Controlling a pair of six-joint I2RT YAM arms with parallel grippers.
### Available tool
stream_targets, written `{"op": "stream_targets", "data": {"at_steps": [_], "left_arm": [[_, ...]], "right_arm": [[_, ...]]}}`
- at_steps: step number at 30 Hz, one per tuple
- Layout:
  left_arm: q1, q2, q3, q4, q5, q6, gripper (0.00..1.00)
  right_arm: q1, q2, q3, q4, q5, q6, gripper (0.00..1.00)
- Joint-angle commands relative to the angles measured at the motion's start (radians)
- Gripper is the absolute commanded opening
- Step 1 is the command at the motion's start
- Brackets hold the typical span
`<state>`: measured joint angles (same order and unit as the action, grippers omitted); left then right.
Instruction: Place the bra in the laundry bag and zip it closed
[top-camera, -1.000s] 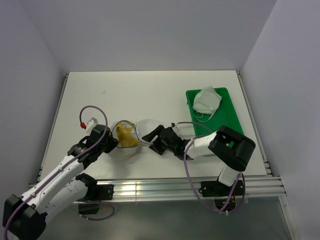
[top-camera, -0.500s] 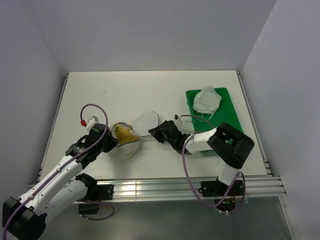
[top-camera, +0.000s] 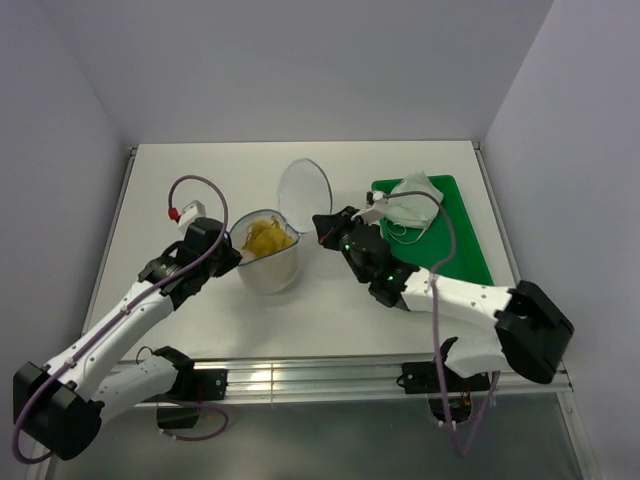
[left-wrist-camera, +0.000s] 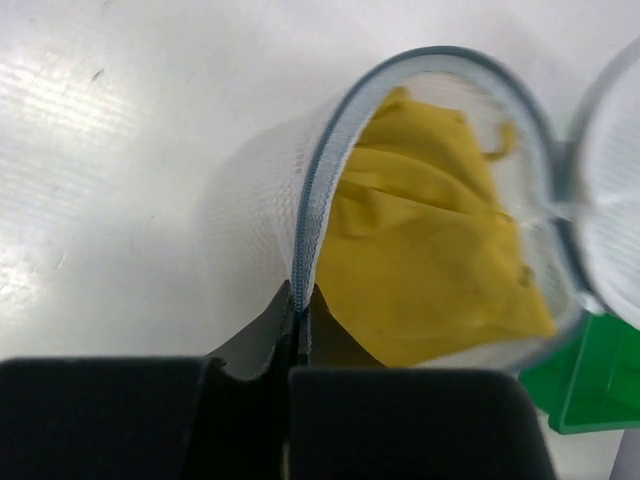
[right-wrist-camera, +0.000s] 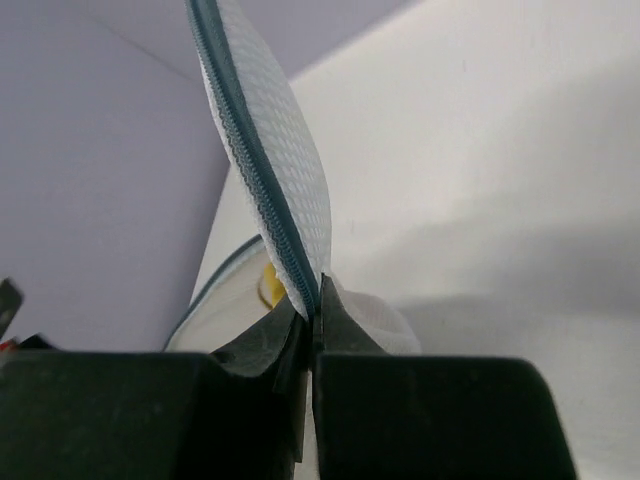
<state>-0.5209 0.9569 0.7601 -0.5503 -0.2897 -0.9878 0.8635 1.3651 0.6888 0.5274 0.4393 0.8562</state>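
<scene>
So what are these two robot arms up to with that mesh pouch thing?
They are packing a mustard-yellow bra into a round mesh laundry bag. The left gripper pinches the rim of the lower half, where the bra already sits. The right gripper pinches the zipper edge of the other half and holds it upright like an open lid, so the bag is not yet zipped. A white-grey garment lies on a green tray nearby.

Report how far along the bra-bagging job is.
Done: the bra lies inside the laundry bag. In hand: the left gripper pinches the lower half's zipper rim and the right gripper holds the lid half upright, both with jaws shut. Left: fold the lid over and zip it, since the bag stands open.
</scene>
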Motion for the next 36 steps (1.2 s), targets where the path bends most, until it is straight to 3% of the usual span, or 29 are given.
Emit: {"op": "stream_targets", "data": {"at_steps": [1, 4, 9, 19, 24, 29, 35, 36], "left_arm": [[0.004, 0.055, 0.079, 0.087, -0.014, 0.051, 0.0], [0.002, 0.091, 0.082, 0.179, 0.027, 0.049, 0.0], [0.002, 0.19, 0.081, 0.327, 0.079, 0.06, 0.0], [-0.002, 0.226, 0.021, 0.532, 0.176, 0.069, 0.0], [-0.024, 0.2, -0.025, 0.541, 0.205, 0.064, 0.0], [-0.05, 0.169, -0.079, 0.51, 0.205, 0.035, 0.0], [-0.07, 0.1, -0.156, 0.516, 0.213, 0.006, 0.0], [-0.07, 0.092, -0.168, 0.538, 0.222, 0.009, 0.0]], "right_arm": [[0.029, -0.122, 0.011, -0.006, 0.123, -0.274, 0.0], [0.068, -0.222, 0.011, -0.052, 0.145, -0.379, 0.0], [0.161, -0.255, 0.029, -0.156, 0.186, -0.54, 0.0], [0.29, -0.173, 0.008, -0.288, 0.435, -0.548, 0.0], [0.344, -0.037, 0.136, -0.509, 0.758, -0.373, 0.0], [0.393, 0.072, 0.268, -0.783, 0.938, -0.086, 0.0], [0.402, 0.189, 0.503, -1.295, 1.09, 0.295, 0.0], [0.408, 0.239, 0.571, -1.448, 1.102, 0.352, 0.0]]}}
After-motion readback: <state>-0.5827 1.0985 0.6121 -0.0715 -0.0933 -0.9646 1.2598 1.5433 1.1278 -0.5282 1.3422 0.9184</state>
